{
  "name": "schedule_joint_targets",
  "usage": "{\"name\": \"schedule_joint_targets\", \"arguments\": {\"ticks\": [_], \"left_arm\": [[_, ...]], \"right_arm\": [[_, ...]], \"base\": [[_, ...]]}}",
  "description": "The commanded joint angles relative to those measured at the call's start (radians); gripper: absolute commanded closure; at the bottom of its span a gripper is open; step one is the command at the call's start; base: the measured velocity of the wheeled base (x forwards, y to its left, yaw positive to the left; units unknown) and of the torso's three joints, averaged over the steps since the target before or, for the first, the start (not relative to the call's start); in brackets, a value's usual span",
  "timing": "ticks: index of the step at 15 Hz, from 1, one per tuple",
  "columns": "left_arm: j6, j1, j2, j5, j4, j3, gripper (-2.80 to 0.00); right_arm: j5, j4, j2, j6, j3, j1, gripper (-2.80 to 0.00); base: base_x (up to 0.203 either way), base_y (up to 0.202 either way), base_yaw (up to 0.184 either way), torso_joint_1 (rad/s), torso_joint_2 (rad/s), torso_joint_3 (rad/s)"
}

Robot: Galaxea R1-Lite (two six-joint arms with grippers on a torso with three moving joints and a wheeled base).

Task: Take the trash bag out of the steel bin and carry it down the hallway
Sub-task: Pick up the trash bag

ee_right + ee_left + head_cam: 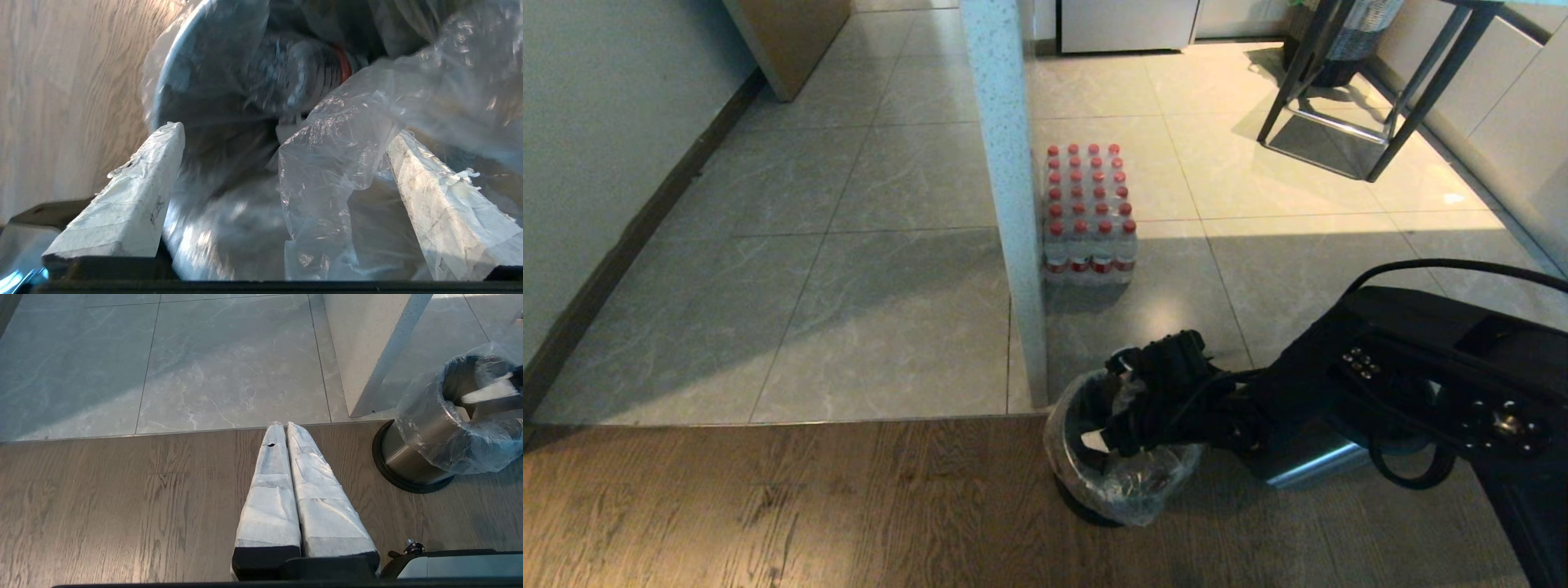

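- Two fingers of the left gripper [282,426] lie pressed together with nothing between them, hanging over the wood floor [768,506] well to the left of the work; this arm looks parked and leaves the left side free.
- Much open room lies left and ahead: the hallway [849,212] of glossy tiles runs between the white wall [588,163] with its dark baseboard and the speckled partition [1009,188], which looks the natural way out once the bag is lifted.
- One narrow spot is the partition's near end, just beside the steel bin [412,457]; a lift that swings leftward could, in all likelihood, drag the bag or the arm against that edge.
- One trash bag [1127,482] sits in the bin with its clear film folded over the rim and sagging down the outside.
- Both fingers [135,196] of the right gripper [1143,408] stand wide apart at the bin's mouth, closed on nothing, with a loose fold of film between them.
- Several risks follow: the fingers may shut on a thin single layer that tears or slips; the film over the rim may cling, so the light bin lifts or tips with the bag; a scrap may spill if the mouth gapes.
- Some clutter stands beyond: a pack of red-capped bottles [1089,216] against the partition's right face, and a stool [1364,90] farther right, both clear of the bin.
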Motion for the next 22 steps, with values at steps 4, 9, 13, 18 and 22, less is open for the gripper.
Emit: {"name": "schedule_joint_targets", "arguments": {"ticks": [4, 9, 13, 18, 22], "left_arm": [[0.000, 0.000, 0.000, 0.000, 0.000, 0.000, 0.00], [0.000, 0.000, 0.000, 0.000, 0.000, 0.000, 0.00], [0.000, 0.000, 0.000, 0.000, 0.000, 0.000, 0.00], [0.000, 0.000, 0.000, 0.000, 0.000, 0.000, 0.00], [0.000, 0.000, 0.000, 0.000, 0.000, 0.000, 0.00]], "right_arm": [[-0.004, -0.004, 0.085, -0.035, -0.049, -0.001, -2.80], [-0.008, -0.002, 0.089, -0.036, -0.076, -0.001, 0.00], [-0.013, 0.005, 0.055, -0.026, -0.063, -0.004, 0.00], [-0.019, 0.030, -0.086, 0.007, -0.004, -0.018, 0.00], [-0.020, 0.076, -0.251, 0.088, 0.044, -0.028, 0.00]], "base": [[0.000, 0.000, 0.000, 0.000, 0.00, 0.000], [0.000, 0.000, 0.000, 0.000, 0.00, 0.000], [0.000, 0.000, 0.000, 0.000, 0.00, 0.000], [0.000, 0.000, 0.000, 0.000, 0.00, 0.000], [0.000, 0.000, 0.000, 0.000, 0.00, 0.000]]}}
